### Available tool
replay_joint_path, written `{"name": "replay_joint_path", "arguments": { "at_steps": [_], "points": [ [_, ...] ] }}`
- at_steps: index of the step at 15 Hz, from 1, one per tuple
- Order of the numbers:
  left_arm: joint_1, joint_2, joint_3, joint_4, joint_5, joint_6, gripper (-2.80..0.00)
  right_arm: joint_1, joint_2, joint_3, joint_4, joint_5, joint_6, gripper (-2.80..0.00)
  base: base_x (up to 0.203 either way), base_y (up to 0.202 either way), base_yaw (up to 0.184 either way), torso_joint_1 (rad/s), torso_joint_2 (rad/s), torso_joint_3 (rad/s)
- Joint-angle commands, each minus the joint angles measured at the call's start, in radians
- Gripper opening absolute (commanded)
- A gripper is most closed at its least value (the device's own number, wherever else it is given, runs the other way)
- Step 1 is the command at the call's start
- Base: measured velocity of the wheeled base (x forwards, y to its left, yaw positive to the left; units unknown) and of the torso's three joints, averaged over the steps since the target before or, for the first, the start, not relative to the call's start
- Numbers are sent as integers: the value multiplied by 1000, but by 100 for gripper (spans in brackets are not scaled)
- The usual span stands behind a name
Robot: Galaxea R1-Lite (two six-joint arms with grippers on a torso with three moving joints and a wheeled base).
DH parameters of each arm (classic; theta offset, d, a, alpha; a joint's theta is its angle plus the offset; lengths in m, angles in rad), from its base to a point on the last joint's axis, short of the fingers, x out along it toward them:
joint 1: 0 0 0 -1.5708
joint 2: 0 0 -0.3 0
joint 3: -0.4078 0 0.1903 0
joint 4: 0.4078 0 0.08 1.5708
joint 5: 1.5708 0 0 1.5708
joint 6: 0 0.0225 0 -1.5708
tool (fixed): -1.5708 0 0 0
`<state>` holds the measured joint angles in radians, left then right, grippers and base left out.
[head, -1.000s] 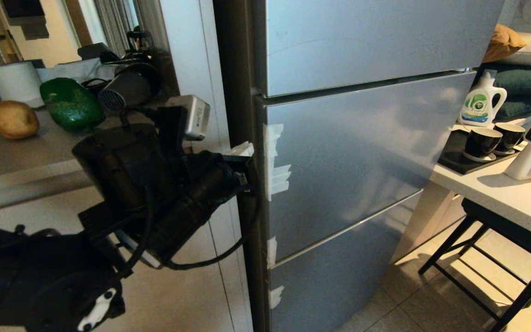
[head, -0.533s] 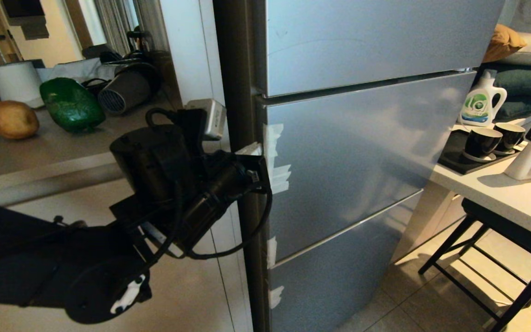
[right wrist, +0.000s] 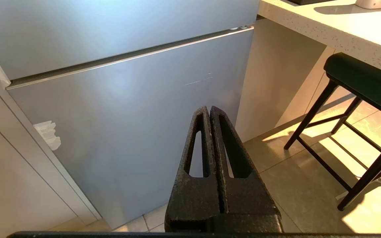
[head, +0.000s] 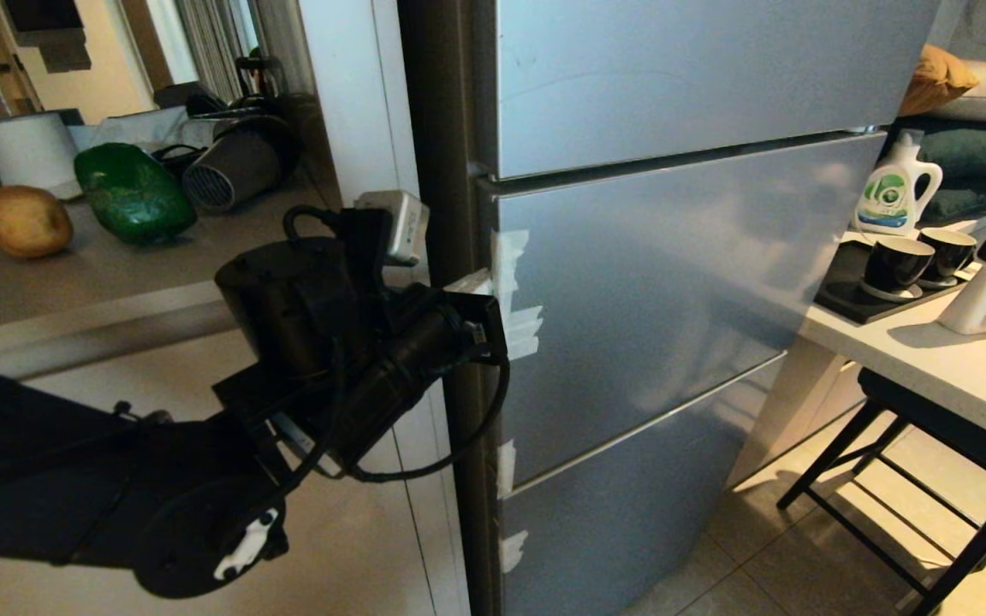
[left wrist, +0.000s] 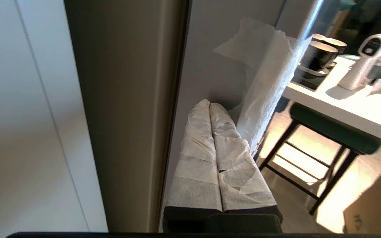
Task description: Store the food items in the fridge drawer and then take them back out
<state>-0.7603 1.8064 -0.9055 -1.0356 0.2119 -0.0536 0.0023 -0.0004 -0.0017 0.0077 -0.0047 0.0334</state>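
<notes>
- At the fridge's (head: 673, 257) left edge, head view: the left gripper (head: 469, 282) sits against the middle door's side, beside strips of white tape (head: 514, 321). That door edge runs upright, and the left arm is much the nearer to it. The potato (head: 25, 221) and pepper (head: 133, 192) lie on the counter (head: 74, 282) well behind and left. All doors are shut, so the drawer is hidden.
- Left wrist view: the left gripper's (left wrist: 210, 107) wrapped fingers (left wrist: 223, 155) are pressed together, tips touching the door's side face next to the tape (left wrist: 263, 89), holding nothing.
- Right wrist view: the right gripper (right wrist: 209, 110) hangs low before the bottom door (right wrist: 127, 109), fingers closed and empty, apart from it.
</notes>
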Motion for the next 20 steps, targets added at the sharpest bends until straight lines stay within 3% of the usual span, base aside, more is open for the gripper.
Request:
{"name": "replay_joint_path", "arguments": {
  "at_steps": [1,5,10,20],
  "points": [
    [-26,-8,21,-6,-50,-1,-280,1,0,0,0,0,0,-280,0,0,0,0,0,0],
    [-57,-5,39,-21,-124,0,-280,1,0,0,0,0,0,-280,0,0,0,0,0,0],
    [-73,0,40,-21,-166,18,-280,1,0,0,0,0,-1,-280,0,0,0,0,0,0],
    [-126,-38,120,-21,-448,14,-280,-1,0,0,0,0,-1,-280,0,0,0,0,0,0]
  ]
}}
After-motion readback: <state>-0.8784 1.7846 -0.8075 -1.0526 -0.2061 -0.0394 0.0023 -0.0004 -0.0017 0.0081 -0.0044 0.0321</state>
